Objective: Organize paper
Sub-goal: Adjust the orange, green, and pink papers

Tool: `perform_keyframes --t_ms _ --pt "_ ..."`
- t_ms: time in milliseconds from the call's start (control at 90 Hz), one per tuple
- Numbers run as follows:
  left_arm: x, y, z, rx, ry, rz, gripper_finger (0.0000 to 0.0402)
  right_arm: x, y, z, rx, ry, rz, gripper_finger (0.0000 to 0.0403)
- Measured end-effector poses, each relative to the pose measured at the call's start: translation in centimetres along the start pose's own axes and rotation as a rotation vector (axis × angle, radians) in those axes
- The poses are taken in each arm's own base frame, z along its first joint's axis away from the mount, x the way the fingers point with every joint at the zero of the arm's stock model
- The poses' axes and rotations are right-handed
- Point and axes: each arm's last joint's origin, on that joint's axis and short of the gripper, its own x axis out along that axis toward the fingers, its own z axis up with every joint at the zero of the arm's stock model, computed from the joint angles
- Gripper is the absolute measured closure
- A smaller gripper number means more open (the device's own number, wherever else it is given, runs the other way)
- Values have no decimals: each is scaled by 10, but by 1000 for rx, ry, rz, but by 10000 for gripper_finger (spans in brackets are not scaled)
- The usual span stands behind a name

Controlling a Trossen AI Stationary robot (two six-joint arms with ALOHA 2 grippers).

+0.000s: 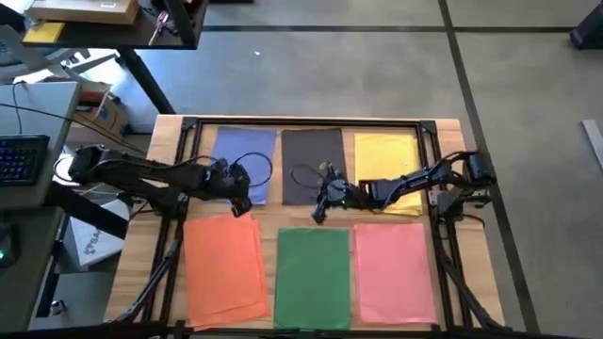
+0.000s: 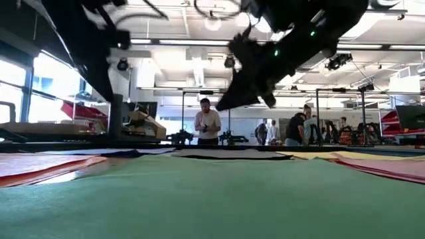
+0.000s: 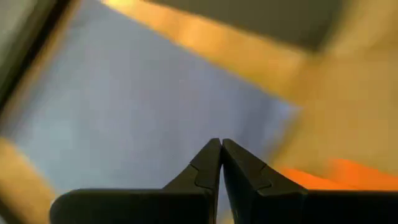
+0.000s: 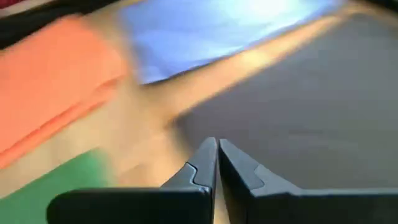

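High view: six colour piles laid out in a grid on the wooden table (image 1: 452, 132), which reads as nearly sorted. Blue paper (image 1: 247, 151), dark grey paper (image 1: 313, 155) and yellow paper (image 1: 386, 155) sit at 12 o'clock; orange paper (image 1: 224, 264), green paper (image 1: 314, 273) and pink paper (image 1: 394, 268) at 6. Left gripper (image 1: 241, 201) hangs over the blue pile's near corner, right gripper (image 1: 320, 209) over the grey pile's near edge.

Low view: flat matte sheets with thin edges (people stand far behind).

Left wrist: fingers (image 3: 205, 167) pinched together, holding nothing.

Right wrist: fingers (image 4: 202, 163) also closed, empty.
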Motion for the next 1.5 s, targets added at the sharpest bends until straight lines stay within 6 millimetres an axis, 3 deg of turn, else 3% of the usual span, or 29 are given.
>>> perform_keyframes --t_ms 167,333,567,800,922,1100,1500 --pt "-18 -27 -29 -190 90 -129 399 -8 53 -7 -78 4 237 403" --pt "-21 -33 -52 -262 117 -63 399 2 119 -3 -176 16 408 403" --pt "-6 -16 -73 -357 216 88 401 49 200 2 -285 90 557 403" --pt "23 -8 -93 -371 292 76 401 98 253 -4 -345 189 571 403" --pt "34 -7 -100 -371 277 53 401 111 270 -8 -337 220 588 403" --pt "45 -7 -109 -381 261 5 401 121 270 -30 -269 222 635 403" --pt "49 -19 -104 -432 145 -118 401 115 280 -50 -344 243 655 403"
